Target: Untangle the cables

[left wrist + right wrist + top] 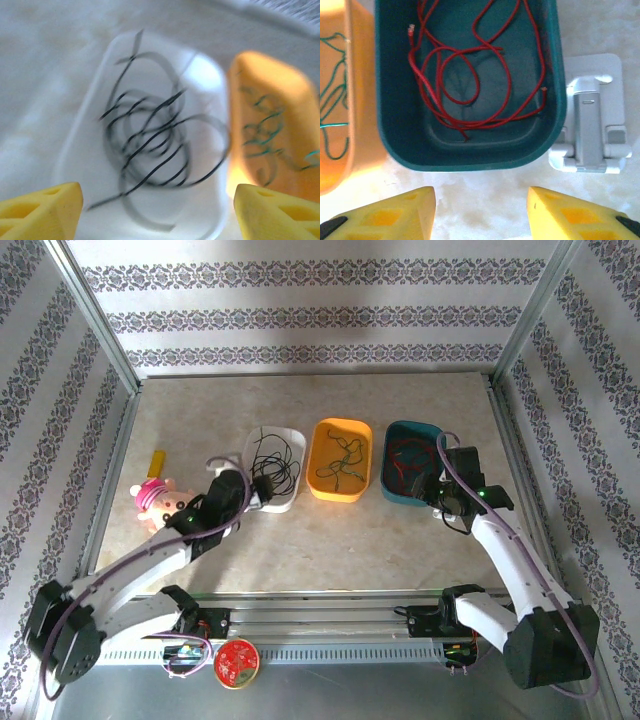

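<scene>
You're in a robot test cell, not a home
Aluminium frame posts box in patterned wall panels; a marbled desk fills the enclosure; your left arm and right arm sit bolted to a metal rail at its near edge

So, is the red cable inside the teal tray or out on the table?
Inside: the red cable lies loosely coiled on the floor of the teal tray, both visible ends within its walls.

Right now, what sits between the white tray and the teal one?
The orange tray, holding the green cable, stands between the white tray and the teal tray; the top view shows it.
</scene>
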